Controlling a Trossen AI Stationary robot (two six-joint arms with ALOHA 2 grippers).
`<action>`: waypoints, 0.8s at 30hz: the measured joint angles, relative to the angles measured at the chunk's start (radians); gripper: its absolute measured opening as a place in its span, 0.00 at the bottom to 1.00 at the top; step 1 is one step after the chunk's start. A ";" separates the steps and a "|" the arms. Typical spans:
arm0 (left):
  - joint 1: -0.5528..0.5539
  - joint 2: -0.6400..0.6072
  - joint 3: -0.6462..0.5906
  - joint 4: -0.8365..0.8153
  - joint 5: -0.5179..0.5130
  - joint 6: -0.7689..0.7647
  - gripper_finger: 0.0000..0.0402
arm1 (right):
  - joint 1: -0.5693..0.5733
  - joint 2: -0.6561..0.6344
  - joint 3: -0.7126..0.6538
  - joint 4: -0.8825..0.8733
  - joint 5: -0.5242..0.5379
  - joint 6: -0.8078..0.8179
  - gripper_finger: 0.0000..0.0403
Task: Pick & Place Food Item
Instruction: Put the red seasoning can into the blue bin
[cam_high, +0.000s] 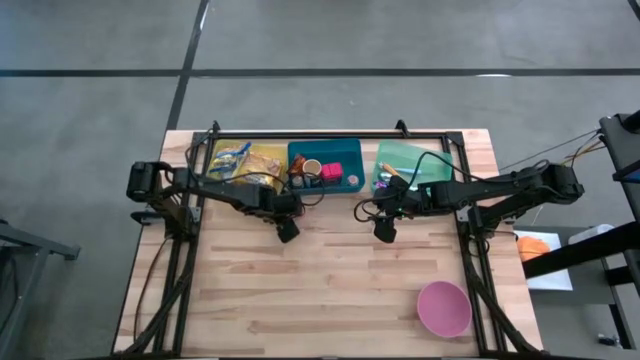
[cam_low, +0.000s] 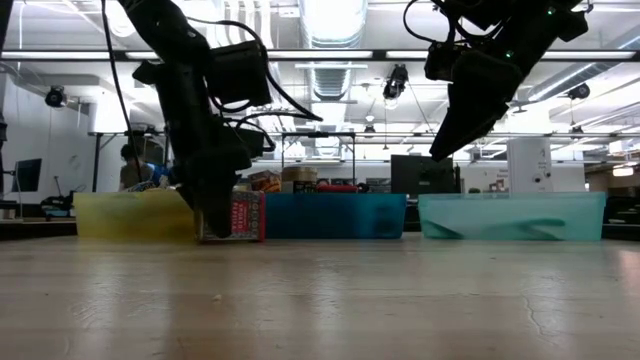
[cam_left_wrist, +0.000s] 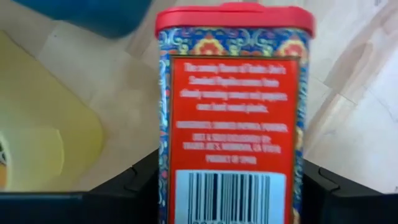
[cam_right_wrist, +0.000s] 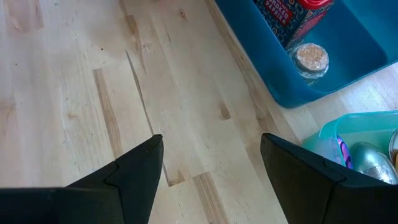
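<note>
A red spice tin (cam_left_wrist: 233, 93) with a red lid, a patterned border and a barcode fills the left wrist view, between the fingers of my left gripper (cam_left_wrist: 231, 186). In the low view the tin (cam_low: 247, 217) lies on its side on the table in front of the yellow bin (cam_low: 135, 214) and the blue bin (cam_low: 335, 214). My left gripper (cam_low: 215, 215) reaches down beside it. My right gripper (cam_high: 384, 228) hangs open above the bare wood, right of centre, with nothing between its fingers (cam_right_wrist: 211, 174). My left gripper has the tin between its two fingers, one on each narrow side (cam_left_wrist: 166, 168) of its lower half, near the barcode. The fingers come steeply from above. The tin is lying down on the table (cam_low: 246, 238).
Three bins line the far edge: yellow (cam_high: 250, 160) with packets, blue (cam_high: 325, 165) with a jar and small items, green (cam_high: 405, 165). A pink bowl (cam_high: 443, 307) sits at the near right. Bare wood (cam_high: 320, 290) spreads between the arms and the near edge.
</note>
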 joint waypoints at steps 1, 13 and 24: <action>-0.005 0.000 0.000 0.001 -0.002 0.006 0.59 | 0.000 0.000 0.000 0.000 0.000 0.000 0.66; -0.017 0.000 0.000 0.006 -0.069 0.005 0.59 | 0.000 0.000 0.000 0.000 0.000 0.000 0.66; -0.017 0.000 0.000 0.001 -0.023 -0.037 0.55 | 0.000 0.000 0.000 0.000 0.000 0.000 0.66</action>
